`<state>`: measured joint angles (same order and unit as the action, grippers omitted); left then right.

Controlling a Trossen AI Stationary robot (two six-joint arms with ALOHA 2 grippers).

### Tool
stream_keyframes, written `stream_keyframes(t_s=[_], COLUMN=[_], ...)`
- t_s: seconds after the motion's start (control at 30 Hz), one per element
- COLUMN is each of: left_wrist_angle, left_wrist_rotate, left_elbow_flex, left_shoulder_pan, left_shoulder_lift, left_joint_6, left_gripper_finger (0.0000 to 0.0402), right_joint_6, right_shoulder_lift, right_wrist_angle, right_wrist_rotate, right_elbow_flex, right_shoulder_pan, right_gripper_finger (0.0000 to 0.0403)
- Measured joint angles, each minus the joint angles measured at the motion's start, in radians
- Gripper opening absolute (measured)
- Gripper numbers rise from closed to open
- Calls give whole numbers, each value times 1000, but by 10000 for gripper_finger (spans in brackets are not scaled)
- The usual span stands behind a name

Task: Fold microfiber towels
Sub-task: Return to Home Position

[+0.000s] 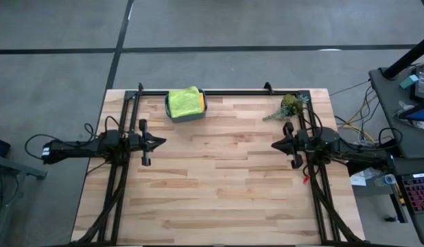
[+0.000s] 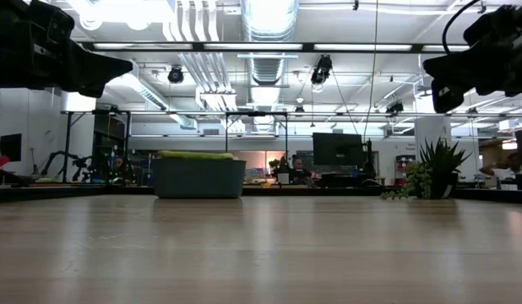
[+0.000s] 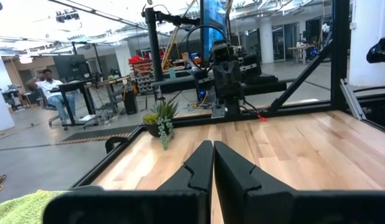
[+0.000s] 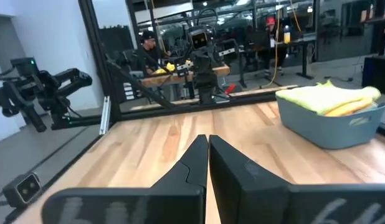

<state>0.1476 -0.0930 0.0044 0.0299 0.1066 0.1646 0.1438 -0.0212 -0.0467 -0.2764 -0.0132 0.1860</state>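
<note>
Table: light wooden slats. The working surface between the two arms is bare wood.

Black frame: thin rails run along the far edge and down the left and right sides of the table.

Left arm: lies at the left side of the table, about mid-depth, pointing toward the centre and raised above the wood.

Right arm: mirrors it at the right side, pointing back toward the left arm, well apart from it.

Left gripper: the fingers are pressed together with nothing between them, as the left wrist view shows.

Right gripper: the fingers likewise meet tip to tip and hold nothing.

Bin: a small teal-grey tub at the far edge, left of centre, just beside the far rail.

Microfiber towels: stacked folded inside the bin, rising just above its rim.

Lime green towel: on top of the stack.

Orange towel: only an edge shows, on the stack's right side.

Plant sprig: near the far right corner, far from the bin and close to the right arm.
</note>
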Motion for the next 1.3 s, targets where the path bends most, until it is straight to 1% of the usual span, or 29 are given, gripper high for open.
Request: stream_keyframes(t_s=[0.07,1.3], left_wrist_angle=[2,1], left_wrist_rotate=[0,-1], left_elbow_flex=[0,0], left_shoulder_pan=[0,0], left_shoulder_lift=[0,4], left_joint_6=[0,0], left_gripper_finger=[0,0], right_joint_6=[20,21], right_shoulder_lift=[0,0], right_wrist_angle=[0,5], right_wrist_rotate=[0,-1], right_elbow_flex=[0,0], right_shoulder_pan=[0,0], right_gripper_finger=[8,9])
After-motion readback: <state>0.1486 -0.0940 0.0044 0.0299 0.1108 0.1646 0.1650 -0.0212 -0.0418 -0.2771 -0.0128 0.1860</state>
